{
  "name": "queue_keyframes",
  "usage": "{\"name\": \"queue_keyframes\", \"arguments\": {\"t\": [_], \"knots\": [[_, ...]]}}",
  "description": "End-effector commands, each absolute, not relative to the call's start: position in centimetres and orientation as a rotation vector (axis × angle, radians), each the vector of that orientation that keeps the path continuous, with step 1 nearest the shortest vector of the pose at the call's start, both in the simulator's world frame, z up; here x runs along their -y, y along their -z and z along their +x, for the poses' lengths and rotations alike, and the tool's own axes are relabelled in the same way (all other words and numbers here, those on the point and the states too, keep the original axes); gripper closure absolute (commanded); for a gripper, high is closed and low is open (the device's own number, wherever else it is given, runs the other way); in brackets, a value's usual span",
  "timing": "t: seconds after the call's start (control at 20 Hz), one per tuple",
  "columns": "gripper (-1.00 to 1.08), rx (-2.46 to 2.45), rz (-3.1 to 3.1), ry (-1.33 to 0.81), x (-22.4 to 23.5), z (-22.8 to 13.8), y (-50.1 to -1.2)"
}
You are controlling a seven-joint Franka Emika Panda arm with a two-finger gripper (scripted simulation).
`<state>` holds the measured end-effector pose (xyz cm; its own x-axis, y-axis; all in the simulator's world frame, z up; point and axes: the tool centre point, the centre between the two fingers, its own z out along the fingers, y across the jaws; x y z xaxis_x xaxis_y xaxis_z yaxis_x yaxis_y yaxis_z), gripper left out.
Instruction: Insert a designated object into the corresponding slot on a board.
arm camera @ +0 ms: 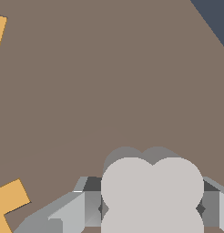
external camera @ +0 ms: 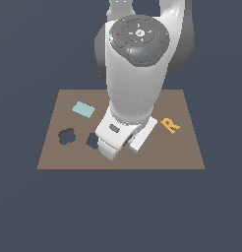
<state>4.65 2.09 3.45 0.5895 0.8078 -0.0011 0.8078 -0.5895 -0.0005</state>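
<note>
A: Evidently, the clover (arm camera: 152,193) sits pinched between the gripper (arm camera: 152,207) fingers (arm camera: 77,209), flat face up, above the board (external camera: 182,152) mid-area.

B: Progress?

A: Grasp looks done; carrying to the slot (external camera: 67,136), near the board's left edge in the exterior view, and insertion remain. Four equal lobes: no long axis.

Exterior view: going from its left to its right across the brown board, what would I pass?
Clover slot → teal rectangle → pentagon cutout, partly hidden by the arm → arm → orange R.
</note>
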Motion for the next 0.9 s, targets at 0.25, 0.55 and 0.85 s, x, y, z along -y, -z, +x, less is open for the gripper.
{"name": "queue_keyframes", "arguments": {"t": [0.25,0.55,0.85], "knots": [[1.08,-1.722,2.626,0.001,1.9,2.7,-3.6],[1.08,-1.954,2.457,0.001,5.4,1.9,-3.7],[1.08,-2.165,2.274,0.001,9.1,1.7,-3.8]]}}
